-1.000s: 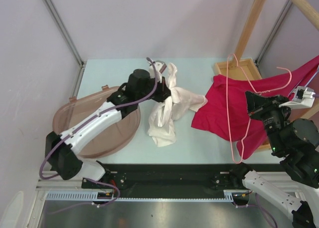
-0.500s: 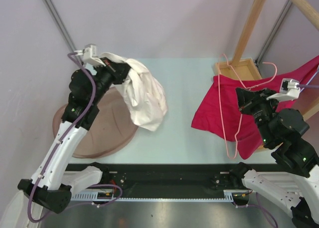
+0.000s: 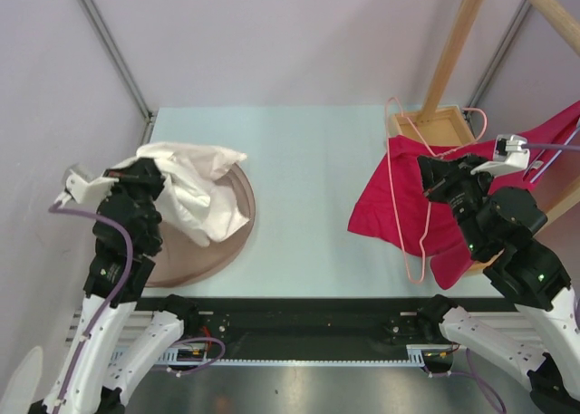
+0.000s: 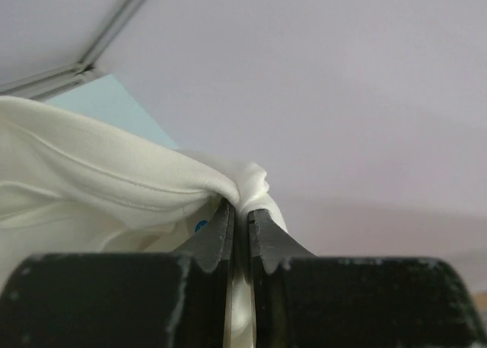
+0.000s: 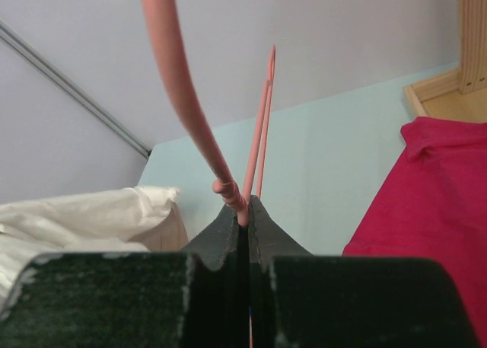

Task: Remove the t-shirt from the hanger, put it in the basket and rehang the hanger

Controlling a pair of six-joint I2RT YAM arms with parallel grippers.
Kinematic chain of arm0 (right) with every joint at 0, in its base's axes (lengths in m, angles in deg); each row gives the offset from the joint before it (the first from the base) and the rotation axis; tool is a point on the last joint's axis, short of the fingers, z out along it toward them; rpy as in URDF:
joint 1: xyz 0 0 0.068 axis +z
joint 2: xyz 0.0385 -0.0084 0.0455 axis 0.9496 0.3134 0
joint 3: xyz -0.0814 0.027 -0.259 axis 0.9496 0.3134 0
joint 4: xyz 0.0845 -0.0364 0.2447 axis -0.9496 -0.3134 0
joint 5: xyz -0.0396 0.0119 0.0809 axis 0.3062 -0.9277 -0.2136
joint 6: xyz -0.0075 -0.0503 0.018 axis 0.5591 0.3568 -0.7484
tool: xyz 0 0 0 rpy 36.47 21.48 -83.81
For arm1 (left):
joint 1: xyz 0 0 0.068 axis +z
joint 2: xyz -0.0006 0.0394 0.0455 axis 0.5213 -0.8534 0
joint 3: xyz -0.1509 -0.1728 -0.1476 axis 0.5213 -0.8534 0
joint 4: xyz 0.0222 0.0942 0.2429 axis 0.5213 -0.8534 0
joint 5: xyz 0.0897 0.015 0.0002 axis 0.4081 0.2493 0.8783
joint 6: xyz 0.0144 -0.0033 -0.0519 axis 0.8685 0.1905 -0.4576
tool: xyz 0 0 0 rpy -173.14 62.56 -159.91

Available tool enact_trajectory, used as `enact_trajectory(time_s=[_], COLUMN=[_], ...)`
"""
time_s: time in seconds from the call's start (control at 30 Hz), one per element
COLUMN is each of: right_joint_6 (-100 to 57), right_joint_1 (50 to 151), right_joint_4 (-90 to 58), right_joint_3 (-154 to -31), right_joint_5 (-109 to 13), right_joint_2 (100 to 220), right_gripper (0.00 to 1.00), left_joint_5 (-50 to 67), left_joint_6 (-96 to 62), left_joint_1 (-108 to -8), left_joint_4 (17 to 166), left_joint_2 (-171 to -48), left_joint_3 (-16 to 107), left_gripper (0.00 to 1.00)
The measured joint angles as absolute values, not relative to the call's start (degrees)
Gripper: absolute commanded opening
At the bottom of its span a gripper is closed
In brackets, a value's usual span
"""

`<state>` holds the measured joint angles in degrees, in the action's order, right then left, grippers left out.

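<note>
The white t-shirt [image 3: 195,197] hangs crumpled over the round brown bin [image 3: 231,242], off the hanger. My left gripper [image 3: 138,173] is shut on a fold of it; in the left wrist view the cloth [image 4: 91,180] bunches right at the tips of the left gripper [image 4: 240,211]. The pink wire hanger [image 3: 399,197] hangs bare in the air on the right, in front of red cloth. My right gripper [image 3: 433,175] is shut on it near the hook's twisted neck; the right wrist view shows the hanger wire [image 5: 179,81] rising out of the right gripper [image 5: 244,211].
A red garment [image 3: 453,206] lies heaped at the right, draped up towards the wooden rack [image 3: 458,43]. A shallow wooden tray [image 3: 435,124] sits at the rack's foot. The light blue table [image 3: 308,178] lies between the bin and the red cloth.
My left arm has swung the white t-shirt from the table's middle up and leftward over the brown bin. My right arm has carried the hanger a little left and towards the back.
</note>
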<state>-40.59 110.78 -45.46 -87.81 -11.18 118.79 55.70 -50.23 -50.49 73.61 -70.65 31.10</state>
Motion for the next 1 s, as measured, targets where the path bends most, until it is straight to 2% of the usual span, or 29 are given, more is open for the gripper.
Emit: enact_trajectory(time_s=[0.23, 0.5, 0.6, 0.63, 0.7, 0.73, 1.0], right_joint_6=[-40.6, -40.6, -40.6, -40.6, -40.6, -40.6, -40.7], right_joint_1=[110.8, 110.8, 110.8, 110.8, 110.8, 110.8, 110.8], right_joint_4=[-45.2, -45.1, -45.1, -45.1, -45.1, -45.1, -45.1], right_joint_3=[-87.0, -85.3, -84.9, -84.9, -84.9, -84.9, -84.9], right_joint_5=[-11.4, -11.9, -12.1, -12.1, -12.1, -12.1, -12.4], right_joint_2=[117.8, 117.5, 117.5, 117.4, 117.2, 117.1, 116.8], right_gripper=[0.00, 0.00, 0.00, 0.00, 0.00, 0.00, 0.00], left_joint_5=[66.2, 69.2, 69.2, 69.0, 68.6, 68.2, 56.7], left_joint_6=[-56.6, -59.2, -59.5, -59.5, -58.9, -58.8, -51.7], left_joint_1=[-50.4, -50.4, -50.4, -50.4, -50.4, -50.4, -50.3], left_joint_4=[68.0, 65.3, 64.0, 63.8, 63.5, 63.6, 64.1], left_joint_2=[-63.6, -57.9, -58.3, -58.9, -60.9, -62.5, -75.5], left_joint_3=[19.2, 11.8, 10.1, 9.7, 9.7, 9.8, 13.8], left_gripper=[0.02, 0.11, 0.34, 0.53, 0.77, 0.99, 1.00])
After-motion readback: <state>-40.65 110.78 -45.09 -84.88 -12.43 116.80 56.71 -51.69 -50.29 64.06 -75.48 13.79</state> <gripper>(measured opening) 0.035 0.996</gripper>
